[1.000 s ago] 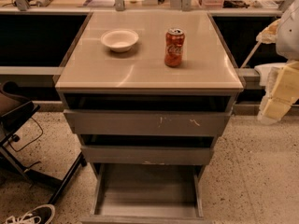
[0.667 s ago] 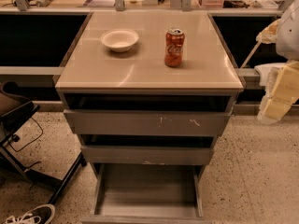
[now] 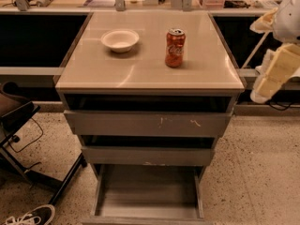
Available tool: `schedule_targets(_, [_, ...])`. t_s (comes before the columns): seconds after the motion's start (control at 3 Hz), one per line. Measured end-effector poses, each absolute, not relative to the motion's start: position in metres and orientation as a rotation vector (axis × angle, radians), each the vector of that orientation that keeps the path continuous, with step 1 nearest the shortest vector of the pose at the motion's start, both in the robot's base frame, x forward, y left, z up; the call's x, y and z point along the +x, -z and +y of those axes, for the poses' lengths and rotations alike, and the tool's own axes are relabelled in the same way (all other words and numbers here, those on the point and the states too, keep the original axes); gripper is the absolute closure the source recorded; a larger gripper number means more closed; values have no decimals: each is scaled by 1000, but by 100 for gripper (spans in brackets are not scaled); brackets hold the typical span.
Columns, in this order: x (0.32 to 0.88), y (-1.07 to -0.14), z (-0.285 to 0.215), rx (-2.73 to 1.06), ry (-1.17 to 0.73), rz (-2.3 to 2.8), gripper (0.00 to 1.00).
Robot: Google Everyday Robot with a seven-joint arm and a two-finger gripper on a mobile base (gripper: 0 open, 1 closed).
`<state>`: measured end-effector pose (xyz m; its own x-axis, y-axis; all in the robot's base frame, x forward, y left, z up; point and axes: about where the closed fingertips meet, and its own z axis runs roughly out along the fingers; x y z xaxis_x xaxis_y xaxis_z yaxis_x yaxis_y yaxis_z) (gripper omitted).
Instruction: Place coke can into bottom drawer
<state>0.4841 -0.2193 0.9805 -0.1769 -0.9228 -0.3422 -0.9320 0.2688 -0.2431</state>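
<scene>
Red coke can (image 3: 175, 48) upright on cabinet top (image 3: 140, 74), right of white bowl (image 3: 120, 40). Bottom drawer (image 3: 147, 205) pulled open. Gripper (image 3: 274, 71) at right edge, well apart from it; can't tell if released or clenched. Next imo: reach over, grab can.

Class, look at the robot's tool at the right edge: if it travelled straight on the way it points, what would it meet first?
The tool angles down and left, beside the cabinet; likely the speckled floor first, not the coke can. Depth is unclear.
</scene>
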Motion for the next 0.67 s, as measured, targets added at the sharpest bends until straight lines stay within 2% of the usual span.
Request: schedule_targets(0.67, [568, -975, -238, -1515, -272, 1975, 0])
